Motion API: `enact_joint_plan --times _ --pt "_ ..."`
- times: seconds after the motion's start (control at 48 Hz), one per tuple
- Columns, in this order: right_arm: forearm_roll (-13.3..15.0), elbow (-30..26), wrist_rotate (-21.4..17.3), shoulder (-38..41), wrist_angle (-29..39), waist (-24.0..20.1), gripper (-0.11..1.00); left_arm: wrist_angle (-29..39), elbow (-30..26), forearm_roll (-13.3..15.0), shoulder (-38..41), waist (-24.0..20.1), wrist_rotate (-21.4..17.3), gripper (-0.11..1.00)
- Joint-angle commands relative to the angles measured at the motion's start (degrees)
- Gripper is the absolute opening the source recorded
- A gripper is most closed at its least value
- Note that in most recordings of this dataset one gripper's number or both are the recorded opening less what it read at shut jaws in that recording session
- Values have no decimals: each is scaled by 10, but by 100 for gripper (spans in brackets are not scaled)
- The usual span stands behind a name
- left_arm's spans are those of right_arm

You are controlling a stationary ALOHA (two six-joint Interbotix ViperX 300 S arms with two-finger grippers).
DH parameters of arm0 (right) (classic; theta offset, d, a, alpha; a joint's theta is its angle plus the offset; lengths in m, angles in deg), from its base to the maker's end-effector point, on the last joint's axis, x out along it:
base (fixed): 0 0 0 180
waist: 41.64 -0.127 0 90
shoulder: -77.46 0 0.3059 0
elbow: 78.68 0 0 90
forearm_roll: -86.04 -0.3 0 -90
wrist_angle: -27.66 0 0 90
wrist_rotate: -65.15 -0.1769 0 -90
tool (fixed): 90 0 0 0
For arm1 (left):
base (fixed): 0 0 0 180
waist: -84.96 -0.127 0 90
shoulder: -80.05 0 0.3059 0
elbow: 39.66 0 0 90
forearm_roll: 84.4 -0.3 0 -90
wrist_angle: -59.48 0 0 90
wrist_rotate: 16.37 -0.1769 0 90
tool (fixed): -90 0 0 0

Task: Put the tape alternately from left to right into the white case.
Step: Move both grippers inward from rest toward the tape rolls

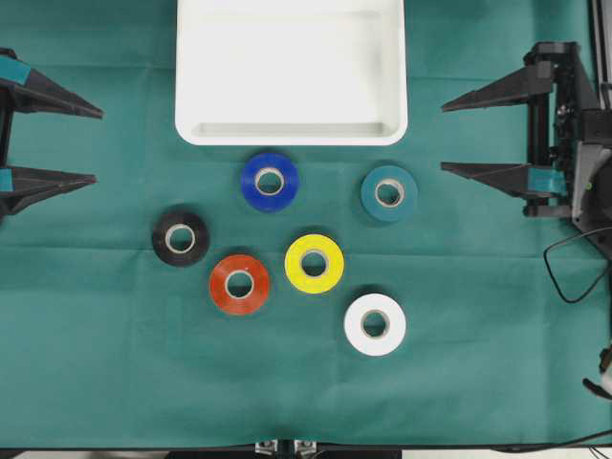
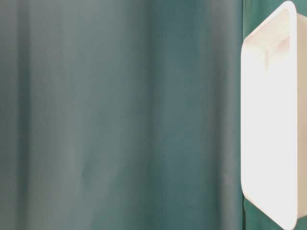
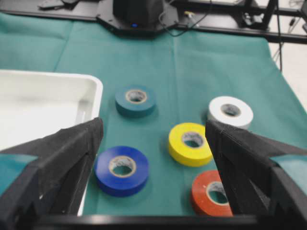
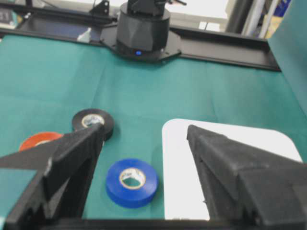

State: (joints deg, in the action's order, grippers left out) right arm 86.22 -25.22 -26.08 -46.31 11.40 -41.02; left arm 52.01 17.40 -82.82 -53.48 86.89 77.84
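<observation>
Glossy white ring-shaped tape roll [image 1: 375, 324]

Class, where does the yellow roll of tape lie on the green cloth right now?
In the overhead view the yellow roll lies flat near the middle of the cloth, just right of the red-orange roll, with the white roll lower right.

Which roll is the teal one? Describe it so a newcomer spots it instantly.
Start at the white case at the top of the overhead view. Just below its right corner lies the teal tape, flat on the green cloth. It sits farthest right of the six rolls, level with the blue tape, and nearly blends with the cloth.
</observation>
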Motion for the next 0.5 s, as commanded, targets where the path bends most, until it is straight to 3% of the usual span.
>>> enact_joint_plan --times 0.0,0.25,0.48 --pt "-2 -20 -1 13 -3 4 81 1 -10 1 9 2 4 77" --pt "-3 -41 -25 55 10 8 80 23 -35 1 78 1 8 76" --pt "-2 -72 -40 105 62 11 80 47 -50 1 123 2 11 77"
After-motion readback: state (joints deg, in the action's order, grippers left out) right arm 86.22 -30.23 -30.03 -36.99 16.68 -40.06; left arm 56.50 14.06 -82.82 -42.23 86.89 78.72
